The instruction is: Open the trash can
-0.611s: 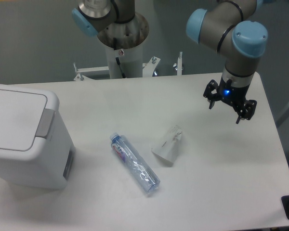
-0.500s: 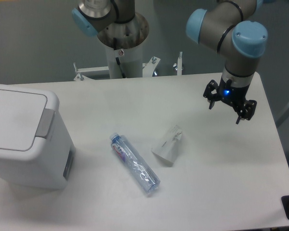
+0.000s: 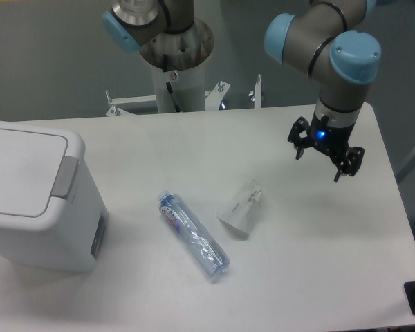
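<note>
The trash can (image 3: pixel 34 200) is a large white boxy bin at the table's left edge. Its lid is down, with a grey tab (image 3: pixel 64 178) at the rim and a dark grey panel (image 3: pixel 99 235) on its right side. My gripper (image 3: pixel 320 165) hangs above the right part of the table, far from the bin. Its fingers are spread apart and it holds nothing.
A clear plastic bottle (image 3: pixel 193 235) with a blue cap lies on the table's middle. A crumpled white paper cup (image 3: pixel 241 210) lies just right of it. The arm's base column (image 3: pixel 174 62) stands behind the table's far edge.
My gripper has shifted slightly to the left and a little toward the bin. Nothing else has moved.
</note>
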You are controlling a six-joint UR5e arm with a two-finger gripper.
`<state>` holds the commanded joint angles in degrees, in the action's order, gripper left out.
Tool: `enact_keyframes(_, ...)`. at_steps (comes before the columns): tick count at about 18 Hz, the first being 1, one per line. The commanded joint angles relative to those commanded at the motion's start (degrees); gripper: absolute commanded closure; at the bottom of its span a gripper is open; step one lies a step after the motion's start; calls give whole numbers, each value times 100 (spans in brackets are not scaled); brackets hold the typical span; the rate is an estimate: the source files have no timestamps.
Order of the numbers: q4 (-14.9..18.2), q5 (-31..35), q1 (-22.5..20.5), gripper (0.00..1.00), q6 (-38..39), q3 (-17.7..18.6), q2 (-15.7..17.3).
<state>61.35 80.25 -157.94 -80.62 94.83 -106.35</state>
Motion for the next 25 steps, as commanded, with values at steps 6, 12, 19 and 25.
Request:
enact_keyframes(6, -132, -1029, 246, 0, 2046, -219, -9)
enact_keyframes(12, -176, -1143, 852, 0, 4017, -615, 9)
enact_keyframes(19, -369, -1293, 1415, 0, 4783, -589, 254)
enact_keyframes(25, -369, -1706, 1950, 0, 5485, -589, 588)
